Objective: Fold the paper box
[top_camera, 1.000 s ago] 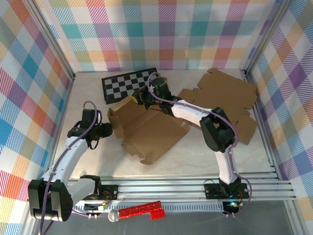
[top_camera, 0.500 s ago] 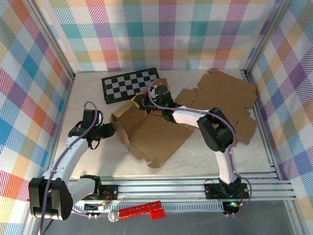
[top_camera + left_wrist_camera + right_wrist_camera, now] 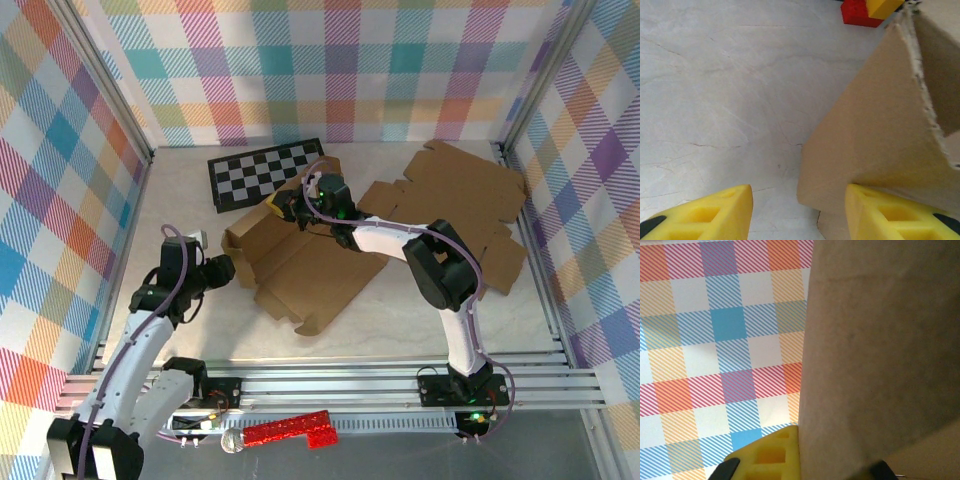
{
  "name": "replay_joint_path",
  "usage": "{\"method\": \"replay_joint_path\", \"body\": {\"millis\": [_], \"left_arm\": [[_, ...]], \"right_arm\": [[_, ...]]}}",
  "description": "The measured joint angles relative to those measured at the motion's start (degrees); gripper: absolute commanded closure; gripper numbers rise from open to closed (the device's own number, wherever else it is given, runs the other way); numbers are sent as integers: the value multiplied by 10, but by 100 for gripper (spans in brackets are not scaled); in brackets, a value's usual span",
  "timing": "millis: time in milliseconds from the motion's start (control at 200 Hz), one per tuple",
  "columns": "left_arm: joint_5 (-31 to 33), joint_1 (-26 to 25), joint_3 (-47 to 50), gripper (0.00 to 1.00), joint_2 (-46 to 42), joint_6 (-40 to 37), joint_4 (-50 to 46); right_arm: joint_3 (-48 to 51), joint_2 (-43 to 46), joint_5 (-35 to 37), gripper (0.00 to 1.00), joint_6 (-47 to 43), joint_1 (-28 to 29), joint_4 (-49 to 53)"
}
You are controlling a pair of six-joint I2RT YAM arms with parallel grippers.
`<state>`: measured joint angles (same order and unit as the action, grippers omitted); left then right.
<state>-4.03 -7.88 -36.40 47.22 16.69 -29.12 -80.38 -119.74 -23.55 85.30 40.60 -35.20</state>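
**Task item.** We found the paper box (image 3: pixel 310 265) near the centre of the table (image 3: pixel 400 325). It was a brown cardboard blank, partly raised. Its base panel lay flat, and its left wall and far flap stood up from it.

**Right gripper.** In the top view the right gripper (image 3: pixel 283 208) sat about midway along the far left edge of the box, on the upright far flap. Its jaws were fully closed on that flap. In the right wrist view the cardboard panel ran down beside one yellow finger (image 3: pixel 767 457) and touched it, with the plaid wall (image 3: pixel 715 340) behind.

**Left gripper.** The left gripper (image 3: pixel 224 268) stood just beside the box's left wall, well above the table. Its jaws were about halfway apart and clamped nothing. In the left wrist view the lower corner of the wall (image 3: pixel 865 150) hung in the gap, close against the right-hand finger (image 3: pixel 890 212) and well apart from the other finger.

**Surroundings.** A checkerboard (image 3: pixel 262 172) lay flat behind the box. Spare cardboard sheets (image 3: pixel 470 195) lay flat on the right side of the table.
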Motion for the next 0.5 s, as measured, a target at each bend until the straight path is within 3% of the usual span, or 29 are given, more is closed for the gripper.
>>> {"method": "replay_joint_path", "body": {"millis": [305,500], "left_arm": [[-17,-16,2,50,51,-32,28],[13,-43,2,50,81,-48,41]], "right_arm": [[-14,-19,-6,100,9,-1,-10],[-14,-19,-6,100,13,-1,-35]]}}
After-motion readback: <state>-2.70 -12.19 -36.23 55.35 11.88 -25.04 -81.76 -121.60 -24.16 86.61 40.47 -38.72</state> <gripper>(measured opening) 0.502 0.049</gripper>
